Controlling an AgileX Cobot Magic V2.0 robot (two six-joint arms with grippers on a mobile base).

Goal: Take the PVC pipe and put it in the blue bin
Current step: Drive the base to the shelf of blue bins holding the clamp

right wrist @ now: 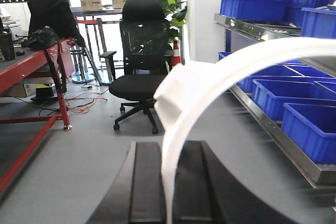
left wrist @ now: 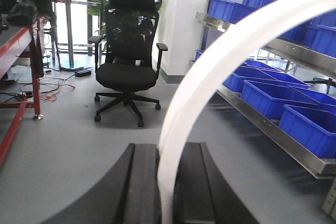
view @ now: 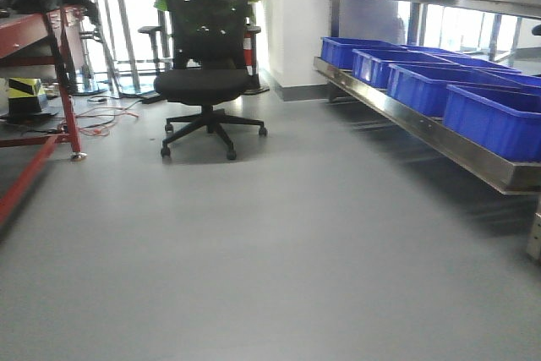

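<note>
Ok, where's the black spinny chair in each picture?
Front view: the black chair stands at the upper left of centre, on the grey floor.
Left wrist view: the chair is at the upper left of centre, left of the curved white pipe.
Right wrist view: the chair is at the upper middle, just left of the pipe.
Shared landmark: the blue bins, on the right in all three.

Left gripper (left wrist: 167,149): held level and facing forward, its two black fingers (left wrist: 143,182) drawn in on a white pipe (left wrist: 210,61) that rises between them. Right gripper (right wrist: 167,146): same pose, black fingers (right wrist: 146,182) likewise pinched on a white pipe (right wrist: 220,72).
</note>
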